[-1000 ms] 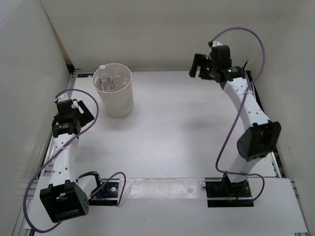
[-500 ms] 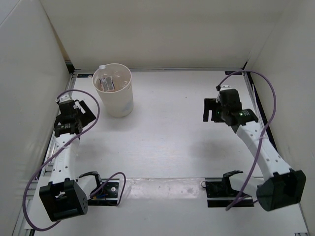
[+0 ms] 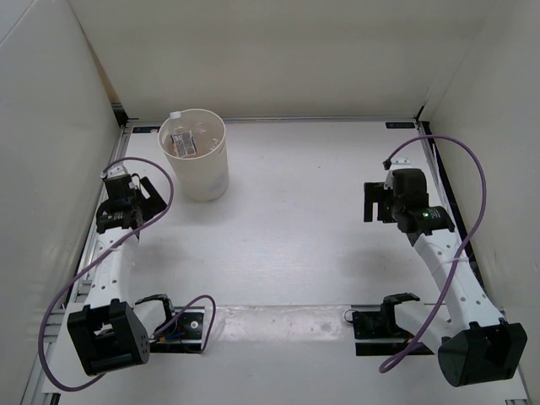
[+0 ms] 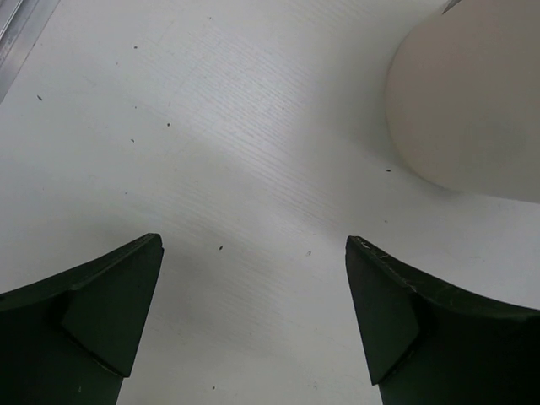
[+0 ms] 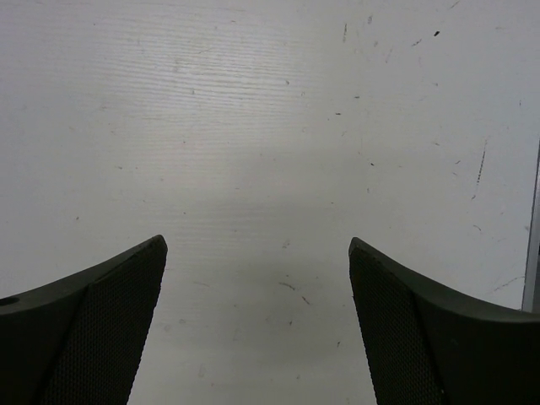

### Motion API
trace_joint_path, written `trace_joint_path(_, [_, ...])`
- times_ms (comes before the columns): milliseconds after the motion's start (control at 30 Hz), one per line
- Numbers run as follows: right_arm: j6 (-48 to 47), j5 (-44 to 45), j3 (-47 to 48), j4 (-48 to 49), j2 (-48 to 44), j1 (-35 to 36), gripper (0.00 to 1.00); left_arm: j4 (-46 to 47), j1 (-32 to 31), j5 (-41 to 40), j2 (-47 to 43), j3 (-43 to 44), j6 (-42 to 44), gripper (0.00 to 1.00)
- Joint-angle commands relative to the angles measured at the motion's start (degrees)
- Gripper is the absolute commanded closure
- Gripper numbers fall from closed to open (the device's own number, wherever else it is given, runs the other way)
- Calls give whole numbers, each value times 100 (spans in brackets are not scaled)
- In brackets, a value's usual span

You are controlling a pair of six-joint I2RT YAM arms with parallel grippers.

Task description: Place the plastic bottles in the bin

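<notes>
The cream-white bin point(image 3: 197, 173) stands at the back left of the table. Inside it I see bottles lying together, one with a pale label point(image 3: 180, 143); I cannot tell them apart. A bottle's white cap point(image 3: 175, 115) shows just above the bin's back rim. My left gripper point(image 3: 145, 202) is open and empty, low over the table just left of the bin, whose wall shows in the left wrist view point(image 4: 472, 101). My right gripper point(image 3: 371, 202) is open and empty at the right side of the table, over bare surface point(image 5: 257, 245).
White walls enclose the table on the left, back and right. A metal rail point(image 3: 439, 177) runs along the right edge and another along the left edge point(image 3: 89, 245). Purple cables loop off both arms.
My right arm has drawn back from the far right corner toward the near right side and lowered. My left gripper has shifted slightly nearer. The bin and its contents have not moved.
</notes>
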Motion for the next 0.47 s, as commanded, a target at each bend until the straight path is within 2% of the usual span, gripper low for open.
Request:
trace_joint_path(0, [-130,-103,10,66,-123,-57,10,189,-30,-230,-149,-142,-58,0])
trace_joint_path(167, [-182,-138,-34,425,17,57,10,1033,-47,-151,-342,-634,250,0])
trace_joint_path(433, [-552,-156,-16,1005,448,189,10,885,-39,-151,-605,-660,408,0])
